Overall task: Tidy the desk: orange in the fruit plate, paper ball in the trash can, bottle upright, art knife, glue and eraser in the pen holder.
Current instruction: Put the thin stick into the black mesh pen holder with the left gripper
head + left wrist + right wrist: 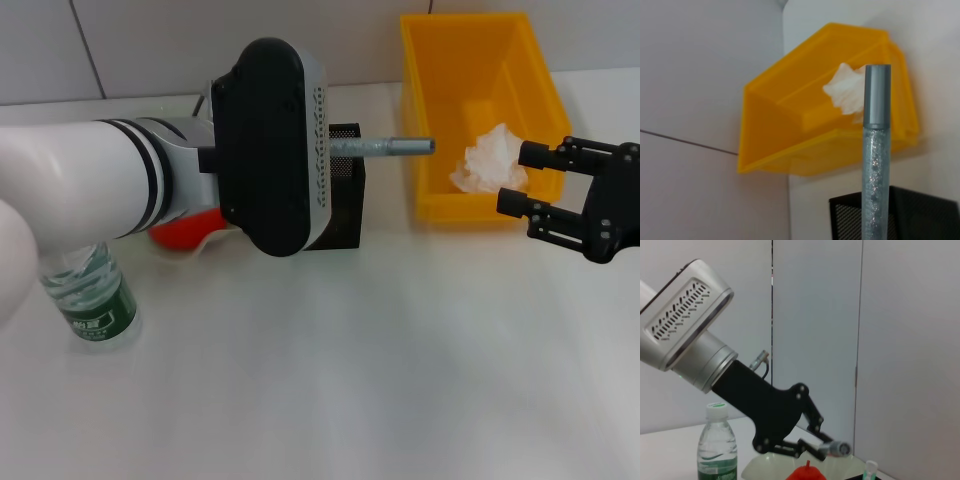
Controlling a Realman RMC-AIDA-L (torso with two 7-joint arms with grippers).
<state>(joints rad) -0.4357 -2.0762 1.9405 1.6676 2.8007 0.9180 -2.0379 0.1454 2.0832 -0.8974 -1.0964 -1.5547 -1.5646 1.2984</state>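
Observation:
My left gripper [824, 449] is shut on the glue [385, 146], a clear glitter tube with a grey cap, held level above the black mesh pen holder [345, 200]. In the left wrist view the glue [874, 160] stands over the holder [920, 215]. The paper ball [490, 160] lies inside the yellow trash can [470, 60]. My right gripper [520, 180] hangs open at the can's front wall, holding nothing. The bottle [90, 295] stands upright at the left. The orange [180, 232] sits on the fruit plate [765, 467], half hidden behind my left arm. Art knife and eraser are out of view.
My bulky left forearm [100, 180] crosses the left half of the head view and hides the table behind it. A tiled wall runs along the back. A small white-capped item [870, 470] shows beside the plate.

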